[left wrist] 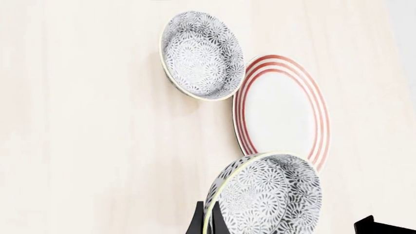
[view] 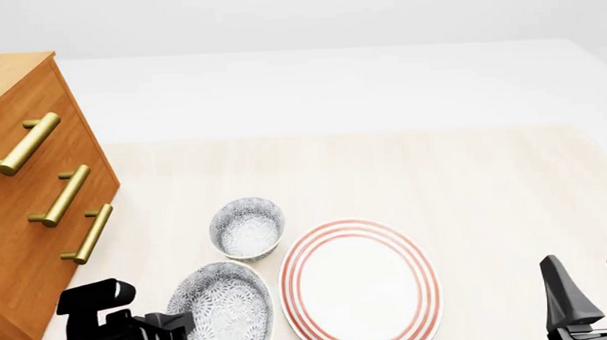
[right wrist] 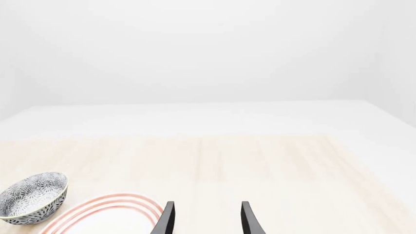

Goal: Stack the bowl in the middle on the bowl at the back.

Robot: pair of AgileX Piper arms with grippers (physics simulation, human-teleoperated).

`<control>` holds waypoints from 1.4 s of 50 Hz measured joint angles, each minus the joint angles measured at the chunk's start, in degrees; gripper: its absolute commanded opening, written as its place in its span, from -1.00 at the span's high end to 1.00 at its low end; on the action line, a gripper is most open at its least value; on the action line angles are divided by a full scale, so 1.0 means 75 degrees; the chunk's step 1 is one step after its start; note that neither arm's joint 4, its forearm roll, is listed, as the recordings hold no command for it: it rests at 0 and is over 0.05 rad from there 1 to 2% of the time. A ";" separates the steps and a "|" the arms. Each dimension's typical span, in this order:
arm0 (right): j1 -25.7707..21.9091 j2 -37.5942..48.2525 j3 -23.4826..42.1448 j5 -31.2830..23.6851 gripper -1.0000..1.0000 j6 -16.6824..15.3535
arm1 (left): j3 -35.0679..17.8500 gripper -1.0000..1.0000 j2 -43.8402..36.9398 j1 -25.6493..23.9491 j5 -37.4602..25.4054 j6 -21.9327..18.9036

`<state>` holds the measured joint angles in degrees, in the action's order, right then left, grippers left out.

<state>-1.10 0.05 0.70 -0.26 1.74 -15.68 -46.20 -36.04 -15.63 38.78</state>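
Observation:
Two speckled grey-and-white bowls show. The bowl in the middle (view: 226,312) (left wrist: 270,195) is tilted, and my left gripper (view: 179,327) (left wrist: 206,223) is shut on its near rim, one finger outside and one inside. It looks larger than the other bowl in the front view and partly covers the plate's edge in the left wrist view. The bowl at the back (view: 248,228) (left wrist: 201,54) (right wrist: 32,197) stands upright on the table, just beyond the held one. My right gripper (view: 596,289) (right wrist: 205,220) hangs open and holds nothing, low at the right, apart from both bowls.
A large white plate with red rings (view: 361,284) (left wrist: 283,109) (right wrist: 107,214) lies right of the bowls. A wooden drawer cabinet with brass handles (view: 28,205) stands at the left edge. The light wooden tabletop (view: 488,177) stretches back and to the right.

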 measured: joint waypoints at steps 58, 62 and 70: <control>-0.0007 0.0000 0.0009 -0.0013 -1.00 0.0013 | -0.2936 1.00 0.1649 -0.2043 -0.5463 0.0306; -0.0008 0.0000 0.0011 -0.0015 -1.00 0.0014 | -0.2848 1.00 0.1708 -0.2198 -0.5482 0.0414; -0.0010 0.0000 0.0015 -0.0019 -1.00 0.0014 | -0.2393 1.00 0.1839 -0.2482 -0.5376 0.0644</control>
<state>-1.17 0.05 0.81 -0.41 1.84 -33.63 -32.41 -54.66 -55.95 43.61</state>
